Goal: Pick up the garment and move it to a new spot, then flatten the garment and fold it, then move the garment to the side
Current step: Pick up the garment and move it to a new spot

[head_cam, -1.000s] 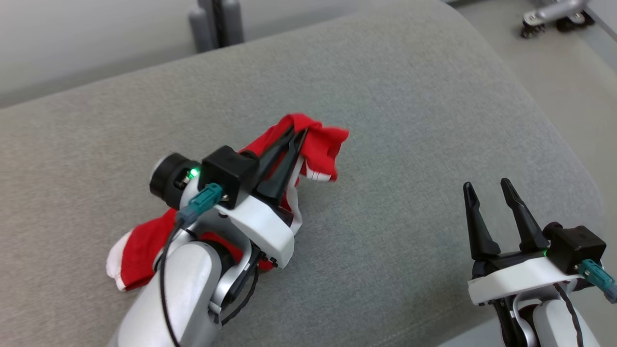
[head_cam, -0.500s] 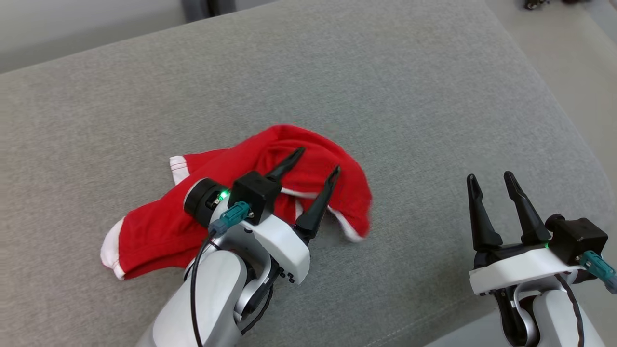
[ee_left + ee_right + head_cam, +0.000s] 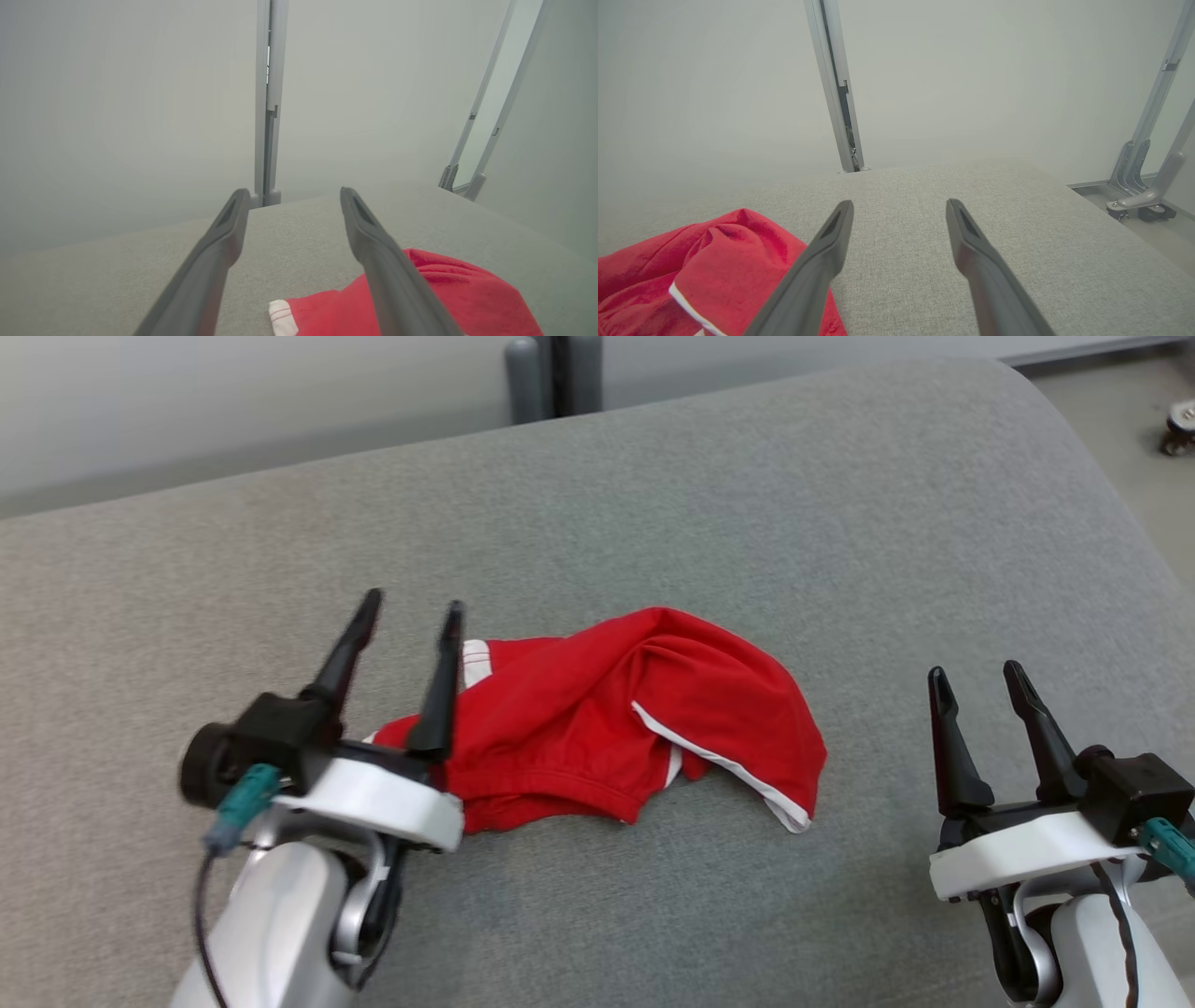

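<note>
While left tool and right tool gape, garment lies crumpled — on cushion.

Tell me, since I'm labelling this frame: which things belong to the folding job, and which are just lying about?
Job: red garment, left gripper, right gripper, grey cushion it lies on.
Lying about: grey post behind the cushion, wheeled stand base on the floor.

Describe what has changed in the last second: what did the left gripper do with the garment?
The left gripper, shut on the red garment a second ago with part of it lifted, opened, let go and drew back to its left end. The garment now lies crumpled on the grey cushion. The right gripper stayed open and empty.
</note>
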Controlling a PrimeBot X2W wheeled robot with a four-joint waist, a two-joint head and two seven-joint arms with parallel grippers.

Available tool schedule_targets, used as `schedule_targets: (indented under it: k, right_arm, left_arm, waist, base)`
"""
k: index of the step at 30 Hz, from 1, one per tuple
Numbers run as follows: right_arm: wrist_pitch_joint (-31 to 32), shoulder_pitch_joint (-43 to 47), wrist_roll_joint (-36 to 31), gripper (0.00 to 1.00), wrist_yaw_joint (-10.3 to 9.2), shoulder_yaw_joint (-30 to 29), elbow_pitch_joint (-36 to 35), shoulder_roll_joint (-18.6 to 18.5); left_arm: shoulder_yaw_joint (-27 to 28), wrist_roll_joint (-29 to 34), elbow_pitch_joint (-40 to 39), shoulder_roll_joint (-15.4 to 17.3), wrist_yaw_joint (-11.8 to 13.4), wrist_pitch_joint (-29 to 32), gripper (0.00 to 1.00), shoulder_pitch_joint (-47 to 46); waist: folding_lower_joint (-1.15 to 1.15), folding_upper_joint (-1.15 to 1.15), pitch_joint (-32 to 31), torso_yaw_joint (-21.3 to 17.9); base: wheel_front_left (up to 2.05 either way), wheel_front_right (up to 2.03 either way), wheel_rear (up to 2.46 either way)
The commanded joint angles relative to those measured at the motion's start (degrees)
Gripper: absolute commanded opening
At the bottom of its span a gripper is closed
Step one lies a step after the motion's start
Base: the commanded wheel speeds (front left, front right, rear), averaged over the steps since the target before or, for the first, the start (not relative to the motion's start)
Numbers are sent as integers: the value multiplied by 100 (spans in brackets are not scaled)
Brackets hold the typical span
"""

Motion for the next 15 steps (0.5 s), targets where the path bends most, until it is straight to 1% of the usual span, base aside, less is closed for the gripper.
schedule_targets:
  k: [1, 4, 10, 11, 12, 15]
  right_arm:
    - [20, 53, -32, 100, -2, -33, -39, -27]
    - [88, 85, -95, 100, -2, -76, -89, -27]
    - [208, 183, -181, 100, -2, -103, -170, -30]
    - [221, 198, -202, 100, -2, -103, -184, -28]
    - [266, 234, -226, 100, -2, -86, -208, -28]
    - [322, 333, -247, 100, -2, -86, -234, -29]
  left_arm:
    - [128, -41, -18, 91, 85, -55, 100, 113]
    - [466, -166, -43, 261, 228, -163, 100, 304]
    - [1064, -350, -165, 596, 418, -302, 100, 757]
    - [1148, -383, -197, 645, 429, -314, 100, 838]
    - [1285, -481, -173, 752, 361, -332, 100, 983]
    - [1370, -541, -201, 823, 279, -364, 100, 1204]
  waist:
    - [0, 0, -156, 194]
    - [0, 0, -237, 356]
    - [0, 0, -402, 589]
    - [0, 0, -434, 621]
    - [0, 0, -511, 666]
    - [0, 0, -630, 718]
  base:
    - [0, 0, 0]
    - [0, 0, 0]
    - [0, 0, 0]
    - [0, 0, 0]
    - [0, 0, 0]
    - [0, 0, 0]
